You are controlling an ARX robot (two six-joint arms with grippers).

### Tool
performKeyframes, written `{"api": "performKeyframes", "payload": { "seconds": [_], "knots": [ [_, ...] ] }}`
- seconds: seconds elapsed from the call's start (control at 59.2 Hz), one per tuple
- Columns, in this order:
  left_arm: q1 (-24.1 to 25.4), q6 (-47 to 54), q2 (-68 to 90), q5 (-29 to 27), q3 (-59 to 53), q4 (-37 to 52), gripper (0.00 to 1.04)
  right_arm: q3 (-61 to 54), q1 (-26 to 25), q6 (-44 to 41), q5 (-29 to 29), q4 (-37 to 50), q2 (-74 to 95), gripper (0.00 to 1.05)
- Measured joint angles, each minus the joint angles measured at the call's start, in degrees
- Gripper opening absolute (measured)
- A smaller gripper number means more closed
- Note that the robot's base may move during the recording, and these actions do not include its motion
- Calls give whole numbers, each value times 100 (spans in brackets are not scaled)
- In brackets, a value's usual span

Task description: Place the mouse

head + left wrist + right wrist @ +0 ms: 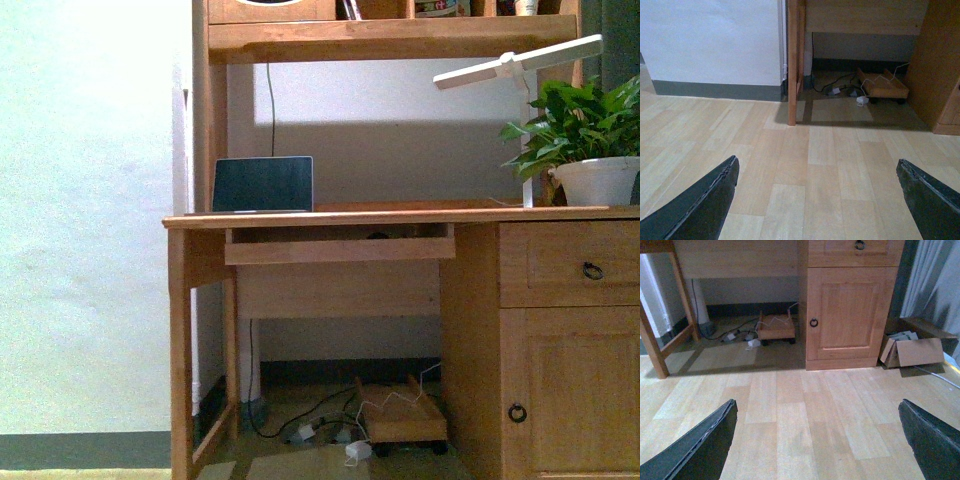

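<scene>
In the front view a small dark domed shape [378, 236] peeks over the front board of the desk's pull-out tray [340, 249]. It may be the mouse, but too little of it shows to tell. No mouse shows in either wrist view. My left gripper [817, 160] is open and empty, low over the wooden floor, facing the desk's left leg [793, 65]. My right gripper [817, 401] is open and empty over the floor, facing the desk's cabinet door [847, 312]. Neither arm shows in the front view.
A wooden desk [400, 215] carries an open laptop [262, 184] at its left, with a white lamp [520, 62] and a potted plant [590, 150] at its right. Cables and a wheeled wooden board [776, 329] lie under it. A cardboard box [917, 351] lies right of the cabinet.
</scene>
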Motion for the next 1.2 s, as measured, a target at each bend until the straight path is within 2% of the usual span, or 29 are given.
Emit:
{"api": "performKeyframes", "payload": {
  "seconds": [1.199],
  "knots": [
    [0, 0, 0, 0, 0, 0, 97, 0, 0, 0, -4, 0, 0, 97]
  ]
}}
